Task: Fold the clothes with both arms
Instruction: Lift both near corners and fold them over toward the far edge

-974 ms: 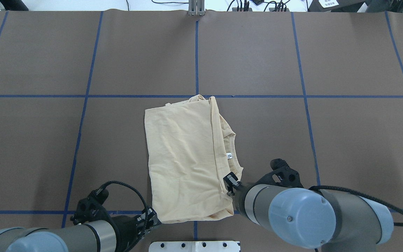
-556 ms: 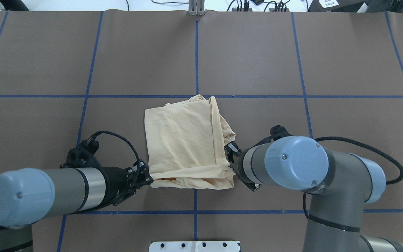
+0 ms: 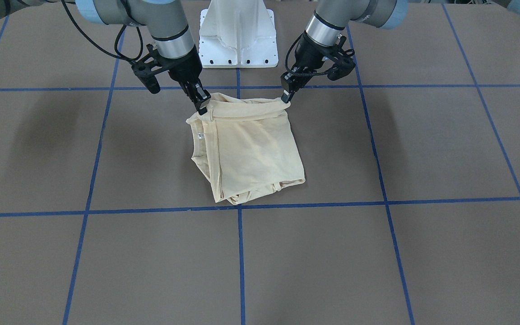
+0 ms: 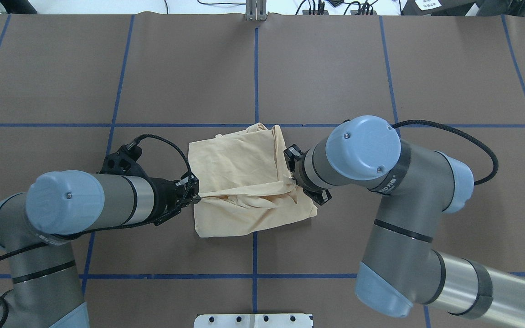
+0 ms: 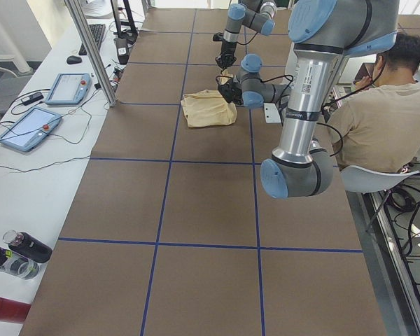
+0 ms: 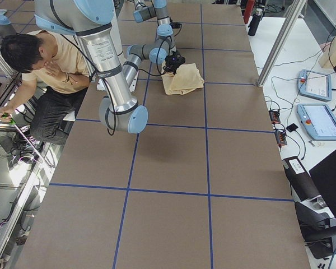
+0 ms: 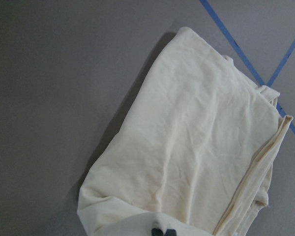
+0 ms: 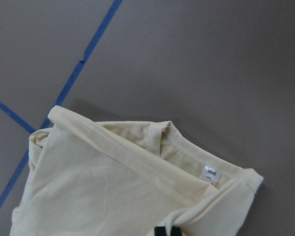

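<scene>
On the table [image 4: 62, 68], your left pincer [image 4: 193, 196] and right pincer [image 4: 293, 178] each clamp a shirt [image 4: 239, 168] corner mid-fold; sides look done, just this last fold left.

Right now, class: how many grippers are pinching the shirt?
2. The left gripper pinches one end of the shirt's raised edge, on the robot's left; the right gripper pinches the other end.

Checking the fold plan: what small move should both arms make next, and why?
Likely carry the pinched edge forward to the far edge: the jaws of the left arm and right arm grip the shirt by raised near corners, fold incomplete.
</scene>
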{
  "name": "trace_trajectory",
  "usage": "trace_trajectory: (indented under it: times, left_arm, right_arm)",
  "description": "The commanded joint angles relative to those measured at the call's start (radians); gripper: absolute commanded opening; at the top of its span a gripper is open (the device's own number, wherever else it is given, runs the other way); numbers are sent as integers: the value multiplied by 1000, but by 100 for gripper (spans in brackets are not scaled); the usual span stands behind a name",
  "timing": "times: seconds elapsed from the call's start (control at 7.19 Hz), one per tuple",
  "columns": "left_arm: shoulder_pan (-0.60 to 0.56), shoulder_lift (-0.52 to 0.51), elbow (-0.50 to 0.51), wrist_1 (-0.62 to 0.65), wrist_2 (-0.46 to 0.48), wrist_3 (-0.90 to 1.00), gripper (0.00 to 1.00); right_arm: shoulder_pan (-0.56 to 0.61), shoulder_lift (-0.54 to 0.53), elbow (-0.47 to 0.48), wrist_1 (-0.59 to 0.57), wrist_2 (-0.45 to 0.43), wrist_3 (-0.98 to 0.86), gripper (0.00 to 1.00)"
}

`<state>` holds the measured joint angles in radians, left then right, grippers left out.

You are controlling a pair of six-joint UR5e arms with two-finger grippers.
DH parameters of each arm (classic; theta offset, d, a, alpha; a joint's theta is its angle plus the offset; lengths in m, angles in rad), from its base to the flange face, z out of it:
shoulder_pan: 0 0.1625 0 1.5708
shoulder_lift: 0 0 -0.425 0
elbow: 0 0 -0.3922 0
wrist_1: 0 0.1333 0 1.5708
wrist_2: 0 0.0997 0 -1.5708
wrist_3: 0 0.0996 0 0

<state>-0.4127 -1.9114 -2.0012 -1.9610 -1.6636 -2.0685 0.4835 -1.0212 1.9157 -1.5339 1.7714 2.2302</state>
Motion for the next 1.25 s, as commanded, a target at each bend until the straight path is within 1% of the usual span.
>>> trace_trajectory:
  times: [0.0,0.14,0.28,0.42,0.56,0.7,0.83,0.97,1.11]
  left_arm:
    - [-58,-37,62,-6,-4,48,0]
    - [-87,-47,85,-7,-4,83,0]
    - [-125,-84,137,-9,-5,115,0]
    - [-144,-112,191,-10,-5,134,0]
    - [-167,-118,221,-41,-5,163,0]
    - [-179,-123,272,-96,-5,169,0]
    - [-198,-147,342,-139,-5,171,0]
    - [-227,-174,428,-183,-5,197,14]
    - [-256,-184,476,-205,-5,244,49]
  right_arm:
    - [79,65,-160,102,79,-30,0]
    - [127,110,-217,106,138,-78,0]
    - [139,148,-290,110,143,-111,0]
    - [147,192,-373,150,143,-118,0]
    - [159,217,-444,191,149,-125,0]
    - [167,248,-508,217,151,-179,0]
    - [191,283,-576,222,160,-205,0]
    - [213,350,-710,289,177,-249,26]
    - [218,383,-818,379,174,-279,99]
